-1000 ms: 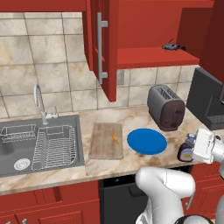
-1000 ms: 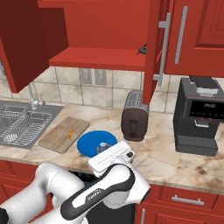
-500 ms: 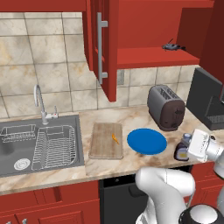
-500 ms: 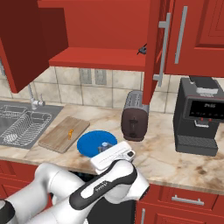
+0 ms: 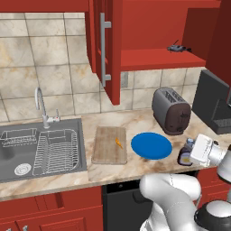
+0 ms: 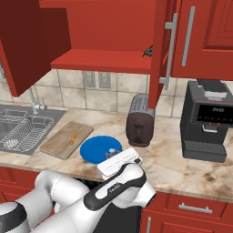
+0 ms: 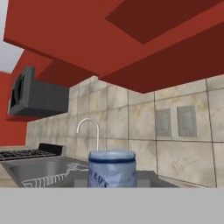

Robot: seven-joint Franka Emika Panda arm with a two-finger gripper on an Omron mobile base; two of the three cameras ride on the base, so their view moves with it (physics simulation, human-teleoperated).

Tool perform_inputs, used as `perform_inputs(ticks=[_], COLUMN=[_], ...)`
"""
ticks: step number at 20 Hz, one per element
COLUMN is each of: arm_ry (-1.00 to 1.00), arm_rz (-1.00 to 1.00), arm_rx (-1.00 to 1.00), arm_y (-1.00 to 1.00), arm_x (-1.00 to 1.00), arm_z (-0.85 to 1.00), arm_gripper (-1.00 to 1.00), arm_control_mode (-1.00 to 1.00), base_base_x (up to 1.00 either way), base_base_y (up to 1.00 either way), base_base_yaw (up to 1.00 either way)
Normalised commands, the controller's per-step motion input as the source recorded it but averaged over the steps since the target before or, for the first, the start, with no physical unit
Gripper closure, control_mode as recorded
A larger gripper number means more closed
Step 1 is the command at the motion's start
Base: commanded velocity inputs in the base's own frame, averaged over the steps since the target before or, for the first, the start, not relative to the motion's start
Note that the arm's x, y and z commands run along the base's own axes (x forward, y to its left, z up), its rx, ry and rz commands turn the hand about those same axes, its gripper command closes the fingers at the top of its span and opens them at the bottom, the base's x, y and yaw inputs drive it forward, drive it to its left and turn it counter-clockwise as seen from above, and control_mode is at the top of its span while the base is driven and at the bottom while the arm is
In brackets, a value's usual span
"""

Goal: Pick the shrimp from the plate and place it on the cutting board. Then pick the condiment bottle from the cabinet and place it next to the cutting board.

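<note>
The bottle (image 5: 185, 154), small, stiff and likely slick, best gripped at its body, is low over the tabletop (image 5: 135, 169) beside the plate (image 5: 151, 145), apparently held by the pincer (image 5: 191, 151).

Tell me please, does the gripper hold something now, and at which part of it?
It seems to hold the condiment bottle, low over the counter right of the plate. The hand view shows its blue cap close up, but the fingers are hidden, so the exact place of the hold cannot be told.
</note>
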Motion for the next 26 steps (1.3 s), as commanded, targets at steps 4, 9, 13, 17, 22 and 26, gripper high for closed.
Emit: perform_inputs(ticks=[4, 9, 13, 17, 22, 26], arm_ry=[0.0, 0.0, 0.0, 0.0, 0.0, 0.0], arm_rz=[0.0, -0.01, -0.02, -0.03, -0.02, -0.02], arm_rx=[0.0, -0.01, -0.01, -0.01, -0.01, 0.0], arm_y=[-0.1, -0.11, -0.13, -0.15, -0.15, -0.13], arm_x=[0.22, 0.21, 0.18, 0.15, 0.16, 0.19], arm_z=[-0.21, -0.19, -0.19, -0.21, -0.2, -0.18], arm_gripper=[1.0, 1.0, 1.0, 1.0, 1.0, 1.0], arm_control_mode=[-1.0, -1.0, -1.0, -1.0, -1.0, -1.0], base_base_x=[0.0, 0.0, 0.0, 0.0, 0.0, 0.0], base_base_y=[0.0, 0.0, 0.0, 0.0, 0.0, 0.0], base_base_yaw=[0.0, 0.0, 0.0, 0.0, 0.0, 0.0])
